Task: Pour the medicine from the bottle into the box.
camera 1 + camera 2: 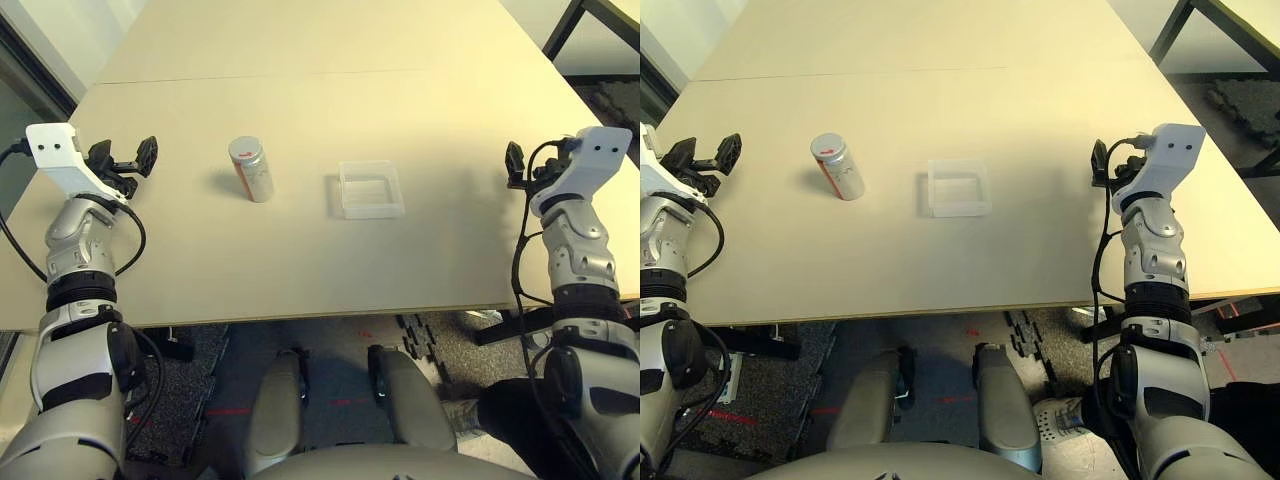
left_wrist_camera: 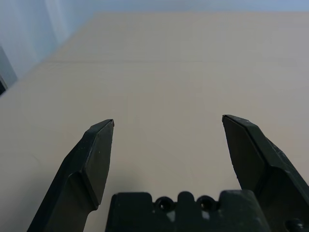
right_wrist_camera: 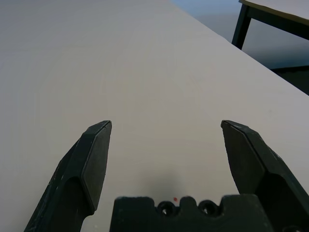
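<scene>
Currently:
- Left pincer hangs over the left edge of the surface, spread wide with nothing between its black fingers; the left wrist view has bare tabletop in the gap.
- Right pincer sits over the right side of the surface, also spread wide and holding nothing; plain tabletop lies between its fingers in the right wrist view.
- Both pincers are well apart from the task items, one on either flank.
- The bottle stands on the surface left of centre: silver-grey cylinder, round cap on top with a red mark, red label marks low on the side. It looks slightly tilted from the head camera, cap still on.
- The box lies flat on the surface just right of centre: clear shallow tray with rounded corners. Nothing is in it.
- Bottle and box are near each other but not touching, with a strip of bare surface between them; bottle nearer the left pincer, box nearer the right.
- Farther back, a seam line runs across the tabletop.
- At the far right, a dark leg of another table stands beyond the surface edge.
</scene>
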### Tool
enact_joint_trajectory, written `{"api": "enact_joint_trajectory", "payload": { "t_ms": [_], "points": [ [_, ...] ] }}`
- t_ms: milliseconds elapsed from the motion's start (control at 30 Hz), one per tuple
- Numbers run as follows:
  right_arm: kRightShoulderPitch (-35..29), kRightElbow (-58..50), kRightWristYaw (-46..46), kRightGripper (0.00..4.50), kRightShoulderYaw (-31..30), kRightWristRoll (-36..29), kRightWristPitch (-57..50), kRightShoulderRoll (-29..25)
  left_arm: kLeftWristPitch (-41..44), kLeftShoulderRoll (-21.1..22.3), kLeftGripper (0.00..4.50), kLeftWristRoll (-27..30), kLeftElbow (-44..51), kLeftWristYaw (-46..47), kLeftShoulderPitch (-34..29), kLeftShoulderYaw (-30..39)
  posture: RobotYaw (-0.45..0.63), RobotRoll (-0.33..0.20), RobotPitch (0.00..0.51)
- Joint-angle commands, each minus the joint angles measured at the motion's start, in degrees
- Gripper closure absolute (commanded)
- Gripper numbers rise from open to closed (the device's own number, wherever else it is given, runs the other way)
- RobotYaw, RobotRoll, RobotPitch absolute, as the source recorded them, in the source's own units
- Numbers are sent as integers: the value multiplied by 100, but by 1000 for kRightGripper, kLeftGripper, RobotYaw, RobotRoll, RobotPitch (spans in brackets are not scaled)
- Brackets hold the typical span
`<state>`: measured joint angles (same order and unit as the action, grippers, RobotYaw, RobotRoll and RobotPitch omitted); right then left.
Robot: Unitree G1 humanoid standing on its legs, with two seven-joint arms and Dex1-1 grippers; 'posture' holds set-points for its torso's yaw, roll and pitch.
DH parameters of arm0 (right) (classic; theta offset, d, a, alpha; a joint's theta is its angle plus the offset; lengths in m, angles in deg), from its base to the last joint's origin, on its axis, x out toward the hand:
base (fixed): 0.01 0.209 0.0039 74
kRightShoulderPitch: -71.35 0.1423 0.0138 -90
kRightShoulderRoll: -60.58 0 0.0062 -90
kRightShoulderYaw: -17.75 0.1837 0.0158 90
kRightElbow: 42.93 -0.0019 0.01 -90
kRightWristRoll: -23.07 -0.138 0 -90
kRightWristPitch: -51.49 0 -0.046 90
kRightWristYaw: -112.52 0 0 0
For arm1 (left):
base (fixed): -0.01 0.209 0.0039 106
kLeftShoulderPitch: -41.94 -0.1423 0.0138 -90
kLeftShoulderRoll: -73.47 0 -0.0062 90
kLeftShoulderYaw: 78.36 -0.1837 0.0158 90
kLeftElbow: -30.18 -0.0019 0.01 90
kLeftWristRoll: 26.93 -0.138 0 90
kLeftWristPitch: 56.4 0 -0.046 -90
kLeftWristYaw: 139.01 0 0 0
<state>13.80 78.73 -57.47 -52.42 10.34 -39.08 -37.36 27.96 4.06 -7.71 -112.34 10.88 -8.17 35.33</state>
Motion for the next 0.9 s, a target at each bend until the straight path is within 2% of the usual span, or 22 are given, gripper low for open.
{"api": "enact_joint_trajectory", "payload": {
  "t_ms": [33,267,400,533,667,800,900],
  "points": [
    [-125,-126,-46,0,84,-46,-1,-37,-74,14,9,-64,-168,-27,114,-33,-56,0,208],
    [-120,-274,8,0,107,-80,-57,-87,-86,-46,9,-116,-313,-231,313,-161,-75,0,203],
    [-125,-436,66,0,109,-116,-196,-163,348,3,9,71,59,-736,262,-212,-75,0,198],
    [-93,-801,312,0,12,-230,-643,-249,1431,194,9,414,1102,-1615,-104,-362,-68,0,201],
    [-125,-1339,631,0,-135,-376,-1390,-371,2513,536,9,737,2603,-2356,-925,-571,-48,0,202],
    [-206,-1892,836,0,-248,-515,-2132,-459,3315,736,9,1038,3769,-2591,-1572,-650,-46,0,204],
    [-223,-2240,904,0,-292,-608,-2521,-452,3535,750,9,1064,4123,-2619,-1746,-709,-49,0,207]
  ]
}}
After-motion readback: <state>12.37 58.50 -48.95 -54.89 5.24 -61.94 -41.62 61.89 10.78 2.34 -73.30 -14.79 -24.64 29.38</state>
